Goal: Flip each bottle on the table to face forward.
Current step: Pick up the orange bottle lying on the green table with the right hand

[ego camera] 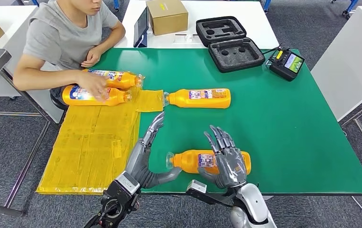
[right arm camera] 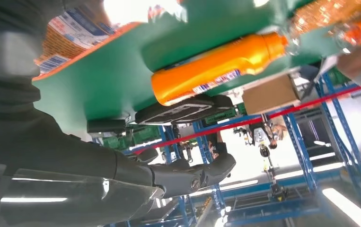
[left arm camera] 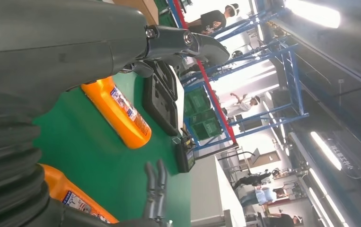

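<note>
The nearest orange bottle (ego camera: 188, 160) lies on its side by the green table's (ego camera: 288, 123) front edge, cap to the left. My right hand (ego camera: 225, 160) is over its middle, back toward the camera, fingers spread and pointing away, thumb above the bottle's near edge; its label (right arm camera: 72, 29) sits close to the palm. My left hand (ego camera: 144, 153) stands just left of the cap, fingers straight, thumb held in the air, holding nothing. A second bottle (ego camera: 198, 98) (left arm camera: 121, 113) (right arm camera: 216, 66) lies farther back. Two more bottles (ego camera: 115, 78) (ego camera: 91, 96) lie at the left under a person's hand (ego camera: 93, 84).
A yellow sheet (ego camera: 93, 147) covers the table's left end. A seated person leans on the far left corner. At the back are an open black foam case (ego camera: 228, 42), a controller (ego camera: 287, 62) and a cardboard box (ego camera: 167, 15). Bare green surface spreads to the right.
</note>
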You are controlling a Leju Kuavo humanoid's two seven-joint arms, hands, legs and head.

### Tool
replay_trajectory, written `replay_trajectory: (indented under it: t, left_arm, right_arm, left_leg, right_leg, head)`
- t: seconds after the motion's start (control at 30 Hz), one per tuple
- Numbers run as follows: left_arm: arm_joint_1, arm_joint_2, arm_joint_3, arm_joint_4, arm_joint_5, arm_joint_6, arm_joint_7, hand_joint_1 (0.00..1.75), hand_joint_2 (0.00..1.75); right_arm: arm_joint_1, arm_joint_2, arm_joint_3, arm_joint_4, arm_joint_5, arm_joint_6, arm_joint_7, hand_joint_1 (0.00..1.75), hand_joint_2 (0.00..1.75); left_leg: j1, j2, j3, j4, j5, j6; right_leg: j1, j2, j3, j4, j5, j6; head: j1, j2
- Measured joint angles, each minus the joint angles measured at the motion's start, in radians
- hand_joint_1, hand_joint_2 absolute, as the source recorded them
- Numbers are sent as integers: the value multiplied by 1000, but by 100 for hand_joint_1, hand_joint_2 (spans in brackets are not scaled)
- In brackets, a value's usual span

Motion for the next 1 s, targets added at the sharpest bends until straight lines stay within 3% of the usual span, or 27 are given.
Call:
replay_trajectory:
  t: [0.23,1.0]
  left_arm:
    - [-8,0,-7,2,2,-20,0,0,175]
    - [-11,0,-26,2,8,-34,0,0,175]
  right_arm:
    - [-18,-36,13,33,135,48,113,0,175]
    - [-19,-75,19,44,157,145,162,0,175]
  left_leg:
    - [0,0,0,0,0,0]
    - [0,0,0,0,0,0]
  right_leg:
    - [0,0,0,0,0,0]
    - [0,0,0,0,0,0]
  head:
    - [0,0]
    - [0,0]
